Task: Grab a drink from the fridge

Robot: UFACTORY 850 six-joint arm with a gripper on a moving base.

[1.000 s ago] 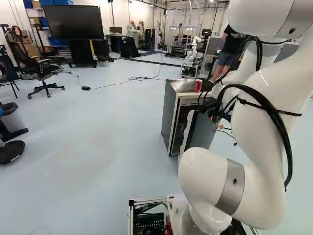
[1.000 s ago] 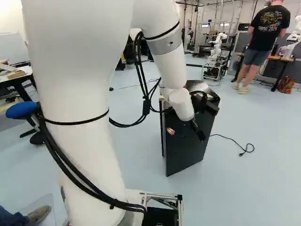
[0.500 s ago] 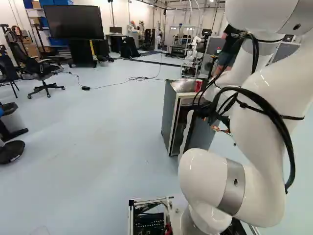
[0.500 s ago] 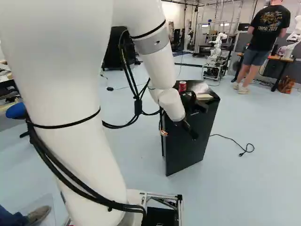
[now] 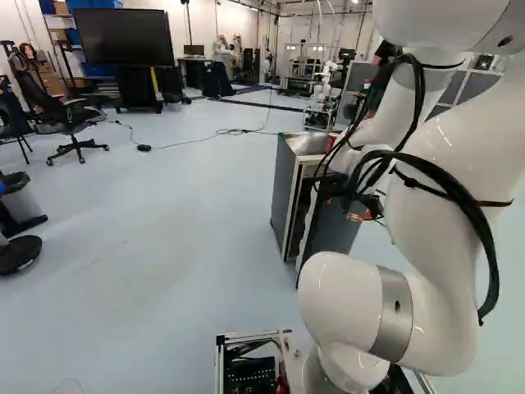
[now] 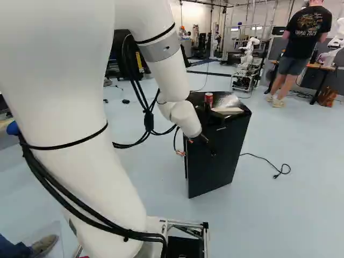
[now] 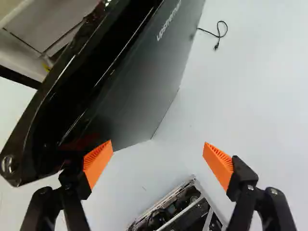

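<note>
Your jaws (image 6: pixel 208 145) stand wide apart, the fridge door (image 7: pixel 139 91) near at ten o'clock in the wrist view, floor (image 7: pixel 250 106) reaching out at two. Right base view: red can (image 6: pixel 208 99) on the fridge (image 6: pixel 196 97), twelve o'clock from them.

I see a boxy fridge (image 5: pixel 284 185), grey-sided, and a small cylindrical can (image 6: pixel 208 100), bright red. The jointed arm (image 6: pixel 59 80) is glossy white, banded silver-grey; its two-fingered gripper (image 6: pixel 209 147) is black, with vivid orange ribbed pads (image 7: pixel 98 162).
</note>
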